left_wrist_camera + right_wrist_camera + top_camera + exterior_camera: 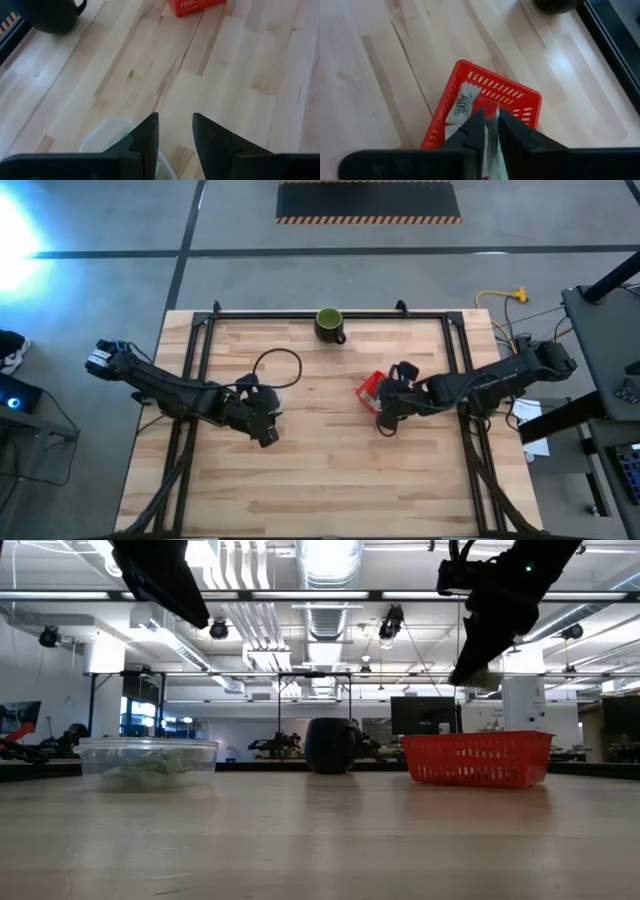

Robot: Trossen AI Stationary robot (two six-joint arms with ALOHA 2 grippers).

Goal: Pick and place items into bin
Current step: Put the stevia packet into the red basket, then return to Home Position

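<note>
Wooden bench (pixel 330 470), workshop beyond. I see my right gripper (pixel 490 131) above the red basket (pixel 517 97), fingers closed on a pale packet (pixel 492 142); two more packets lie inside the basket. My left gripper (pixel 175 132) hangs over the clear tub (pixel 147 761) of packets, fingers apart, holding nothing. Dark mug (pixel 330 325) stands at the far edge.

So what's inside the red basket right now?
The right wrist view shows two packets lying in the red basket. The right gripper, holding another packet above it, hides the rest of the floor.
</note>
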